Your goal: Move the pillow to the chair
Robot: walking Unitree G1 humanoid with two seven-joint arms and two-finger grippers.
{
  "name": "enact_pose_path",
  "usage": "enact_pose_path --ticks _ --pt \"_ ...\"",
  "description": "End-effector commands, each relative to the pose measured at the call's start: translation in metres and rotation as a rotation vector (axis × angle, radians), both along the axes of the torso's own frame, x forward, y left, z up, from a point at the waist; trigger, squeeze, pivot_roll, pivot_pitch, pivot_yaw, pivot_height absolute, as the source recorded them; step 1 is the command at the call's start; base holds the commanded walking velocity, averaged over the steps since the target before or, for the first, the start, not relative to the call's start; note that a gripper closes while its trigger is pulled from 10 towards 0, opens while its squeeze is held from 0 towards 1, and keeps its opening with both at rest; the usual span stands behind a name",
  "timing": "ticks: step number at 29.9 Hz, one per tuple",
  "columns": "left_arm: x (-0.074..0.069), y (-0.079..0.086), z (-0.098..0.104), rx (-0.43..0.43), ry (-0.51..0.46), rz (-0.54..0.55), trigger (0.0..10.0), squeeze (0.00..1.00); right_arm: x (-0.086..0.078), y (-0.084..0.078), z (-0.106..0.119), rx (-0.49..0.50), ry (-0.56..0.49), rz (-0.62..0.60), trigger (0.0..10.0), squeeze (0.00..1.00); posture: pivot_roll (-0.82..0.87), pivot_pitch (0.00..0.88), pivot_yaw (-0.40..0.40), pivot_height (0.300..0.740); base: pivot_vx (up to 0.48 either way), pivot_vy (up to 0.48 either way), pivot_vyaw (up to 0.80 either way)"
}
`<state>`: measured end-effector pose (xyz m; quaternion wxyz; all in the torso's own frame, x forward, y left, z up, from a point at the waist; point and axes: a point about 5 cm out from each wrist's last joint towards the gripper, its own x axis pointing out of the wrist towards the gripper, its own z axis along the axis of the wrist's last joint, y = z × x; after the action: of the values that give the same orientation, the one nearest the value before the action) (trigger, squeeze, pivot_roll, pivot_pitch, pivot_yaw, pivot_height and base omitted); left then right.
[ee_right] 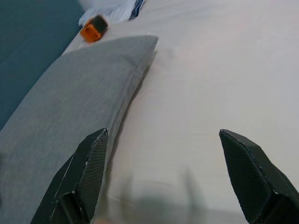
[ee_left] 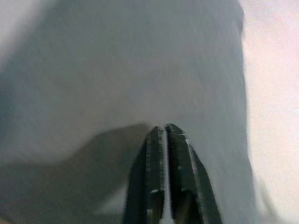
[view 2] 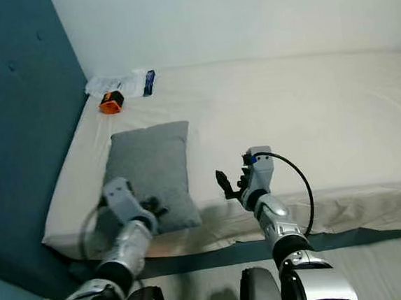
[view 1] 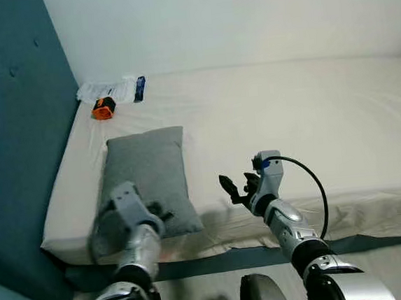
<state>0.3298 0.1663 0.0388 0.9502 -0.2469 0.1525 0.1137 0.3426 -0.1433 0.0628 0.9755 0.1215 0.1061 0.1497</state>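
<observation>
I can read no text, label, brand or number here; the packet point(view 1: 114, 89) and orange item point(view 1: 103, 109) on my bed point(view 1: 309, 112) show nothing legible.

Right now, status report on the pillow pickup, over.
Left gripper shut, over pillow's near end. Right gripper open, beside pillow above mattress. Pillow flat on bed. Nothing blocking.
</observation>
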Motion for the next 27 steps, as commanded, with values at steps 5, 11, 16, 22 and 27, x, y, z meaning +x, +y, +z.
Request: enact_pose_path --ticks 5,11,16,22,27 --pt "-0.021 0.053 -0.019 -0.057 0.108 0.175 10.0 1.00 -0.002 -0.005 -0.001 0.002 -0.020 -0.049 10.0 0.00 0.00 0.092 -0.061 0.611 0.000 0.000 0.00" --pt "-0.034 0.073 -0.028 0.000 0.153 0.099 10.0 1.00 -0.011 -0.001 -0.014 -0.238 0.008 0.095 10.0 0.00 0.00 0.087 -0.069 0.611 0.000 0.000 0.00" --pt "-0.037 0.071 -0.031 0.023 0.162 0.045 10.0 1.00 -0.029 -0.013 -0.036 -0.485 0.037 0.115 10.0 0.00 -0.01 0.086 -0.070 0.611 0.000 0.000 0.00" --pt "-0.037 0.058 -0.037 -0.066 0.184 0.045 10.0 1.00 -0.056 -0.022 -0.058 -0.448 0.082 0.094 10.0 0.00 -0.01 0.090 -0.064 0.611 0.000 0.000 0.00" --pt "-0.037 0.036 -0.043 -0.147 0.210 -0.007 10.0 1.00 -0.056 -0.016 -0.050 -0.383 -0.010 0.106 10.0 0.00 -0.02 0.099 -0.057 0.611 0.000 0.000 0.00"
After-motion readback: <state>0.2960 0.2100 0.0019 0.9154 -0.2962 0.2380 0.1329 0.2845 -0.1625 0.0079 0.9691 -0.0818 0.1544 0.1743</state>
